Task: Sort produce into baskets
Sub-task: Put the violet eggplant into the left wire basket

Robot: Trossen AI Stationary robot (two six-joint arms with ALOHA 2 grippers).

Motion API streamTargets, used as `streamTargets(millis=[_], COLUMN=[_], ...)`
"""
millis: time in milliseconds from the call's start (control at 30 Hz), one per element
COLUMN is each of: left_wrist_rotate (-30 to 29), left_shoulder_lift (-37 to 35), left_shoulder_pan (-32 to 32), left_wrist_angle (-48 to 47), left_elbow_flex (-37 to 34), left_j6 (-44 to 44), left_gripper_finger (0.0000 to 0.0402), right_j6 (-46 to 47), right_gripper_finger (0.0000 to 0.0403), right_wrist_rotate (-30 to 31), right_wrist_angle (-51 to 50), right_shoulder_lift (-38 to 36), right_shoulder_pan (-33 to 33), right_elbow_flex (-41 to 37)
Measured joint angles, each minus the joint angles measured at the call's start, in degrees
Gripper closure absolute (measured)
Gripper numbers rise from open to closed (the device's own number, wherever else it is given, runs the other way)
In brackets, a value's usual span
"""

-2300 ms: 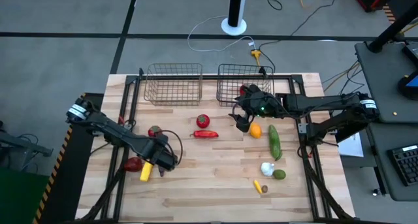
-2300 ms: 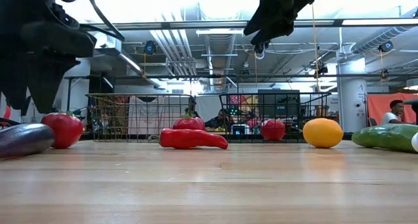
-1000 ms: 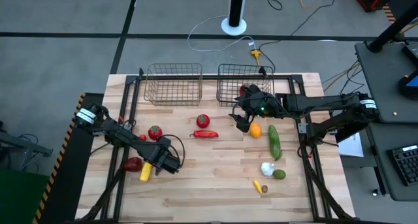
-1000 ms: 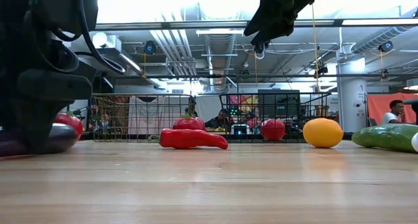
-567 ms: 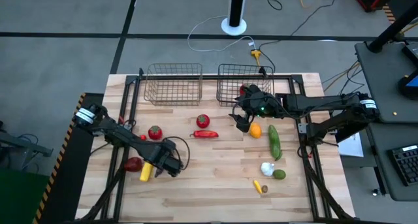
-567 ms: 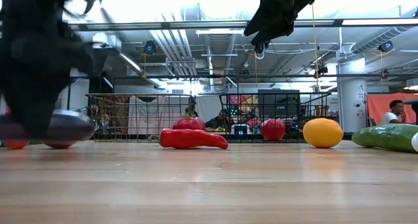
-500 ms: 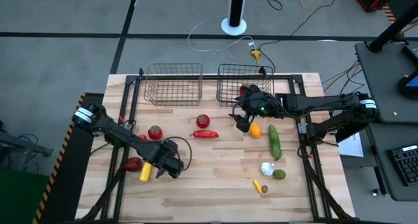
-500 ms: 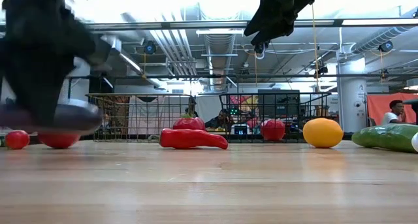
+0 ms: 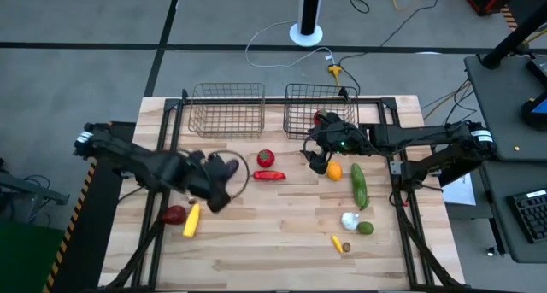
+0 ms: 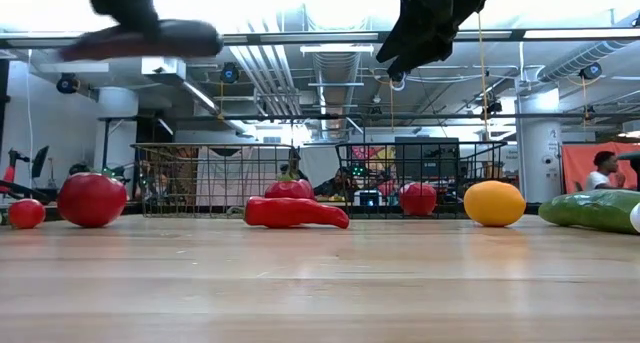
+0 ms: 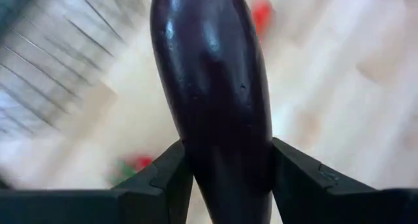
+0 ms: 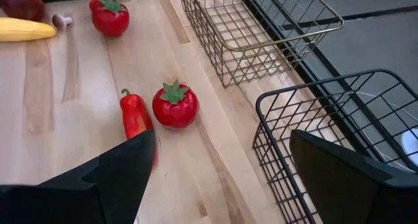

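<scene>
L tool [image 11: 222, 185] lifted eggplant [image 11: 212, 93] up.

Straight down over the whole tabletop [image 9: 282, 233]; level at its surface toward the room; both sharing the red pepper [image 9: 269, 175].

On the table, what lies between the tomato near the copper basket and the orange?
In the high view, the red pepper lies on the wood between the tomato and the orange, just in front of the tomato. The right gripper hangs open beside the orange.
</scene>
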Motion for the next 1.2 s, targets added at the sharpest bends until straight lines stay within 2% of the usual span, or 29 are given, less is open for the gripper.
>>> streamTargets(millis=[67,167,400,467,667,833,1000,1200], left_wrist_rotate=[-4.85,-8.33,-8.07,-4.69,13.2,15.34,17.66,19.45], left_shoulder_lift=[-1.48,-2.99,-2.7,-2.16,0.88,5.47,10.97,16.34], left_shoulder_pan=[2.75,7.84,26.13,31.81,46.56,54.08,57.83,60.1], left_wrist_angle=[-1.38,-1.52,1.06,3.7,10.68,10.38,10.2,10.17], left_elbow_flex=[2.4,5.44,10.07,10.17,8.95,8.79,8.79,8.79], left_j6=[5.35,17.12,42.83,51.95,75.37,92.71,100.04,101.78], left_gripper_finger=[0.0247,0.0247,0.0247,0.0247,0.0247,0.0247,0.0247,0.0247], right_j6=[0.04,0.43,0.93,1.47,1.91,2.43,3.02,3.46], right_gripper_finger=[0.0058,0.0058,0.0058,0.0058,0.0058,0.0058,0.0058,0.0058], right_wrist_rotate=[0.0,-0.01,0.01,0.01,0.01,0.01,0.01,0.01], right_wrist_angle=[0.03,0.03,0.03,0.03,0.03,0.01,-0.02,0.01], right_shoulder_lift=[0.0,0.0,0.0,0.0,0.0,-0.01,0.0,0.0], right_shoulder_pan=[0.0,0.0,0.0,0.0,0.0,0.0,0.0,0.0], right_elbow_flex=[0.0,0.0,0.0,0.0,0.0,0.0,0.0,-0.46])
